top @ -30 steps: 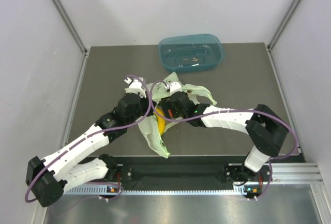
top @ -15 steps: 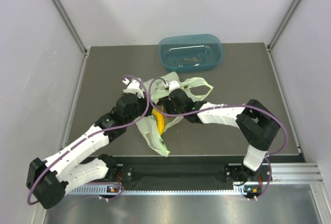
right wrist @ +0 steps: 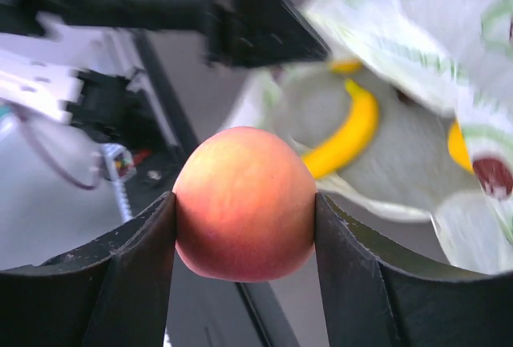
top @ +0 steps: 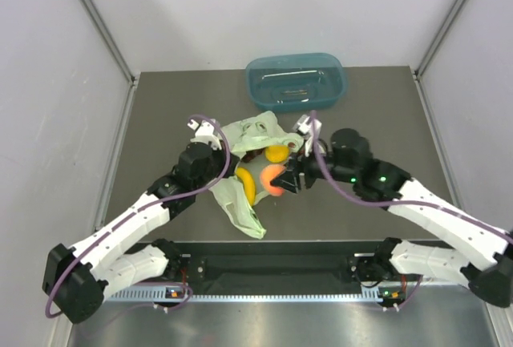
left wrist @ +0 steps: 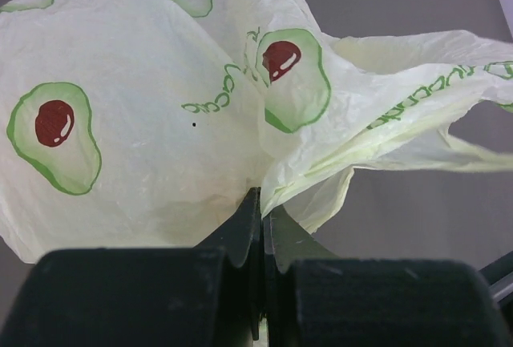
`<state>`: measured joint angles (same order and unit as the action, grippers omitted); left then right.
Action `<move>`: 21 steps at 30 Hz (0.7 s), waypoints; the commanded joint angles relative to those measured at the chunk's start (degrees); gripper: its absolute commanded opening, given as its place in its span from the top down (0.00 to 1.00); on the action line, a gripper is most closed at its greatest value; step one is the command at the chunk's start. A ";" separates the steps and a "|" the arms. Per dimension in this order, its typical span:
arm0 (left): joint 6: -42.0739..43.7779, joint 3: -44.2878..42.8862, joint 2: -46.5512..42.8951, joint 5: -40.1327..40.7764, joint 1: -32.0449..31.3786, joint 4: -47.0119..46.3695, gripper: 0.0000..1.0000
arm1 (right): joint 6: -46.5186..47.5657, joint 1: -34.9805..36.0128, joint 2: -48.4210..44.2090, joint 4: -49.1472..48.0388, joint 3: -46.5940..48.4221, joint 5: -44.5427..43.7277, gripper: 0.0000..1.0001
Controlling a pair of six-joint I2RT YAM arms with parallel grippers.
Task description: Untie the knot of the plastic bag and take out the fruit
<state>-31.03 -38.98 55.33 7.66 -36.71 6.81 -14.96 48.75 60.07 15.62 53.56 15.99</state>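
Teal plastic tub at the far edge of the grey table, white walls around

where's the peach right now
In the top view the peach is near the middle of the table, clamped in the right end effector, just right of the banana at the bag's open mouth.

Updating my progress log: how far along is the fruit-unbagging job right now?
Done: the plastic bag gapes open, so untying looks finished. In hand: the right claw is shut on the peach, outside the bag, while the left claw pinches the bag's film. Left: the banana and a yellow round fruit lie inside.
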 commanded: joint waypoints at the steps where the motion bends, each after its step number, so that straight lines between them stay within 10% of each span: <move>1: -0.35 0.05 1.71 -1.42 0.50 -4.26 1.00 | 2.48 -4.27 -4.69 3.81 7.07 14.76 1.00; 7: 0.00 -0.74 2.68 -1.95 0.76 -4.35 1.00 | 1.26 -17.71 3.00 0.39 18.76 17.34 1.00; 21: -0.08 -1.10 1.89 -3.79 1.20 -4.00 1.00 | 2.84 -27.39 57.24 7.59 67.60 -23.89 1.00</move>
<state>-30.76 -38.98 58.33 5.10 -35.99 5.96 -13.50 21.93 112.55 20.10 113.40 2.04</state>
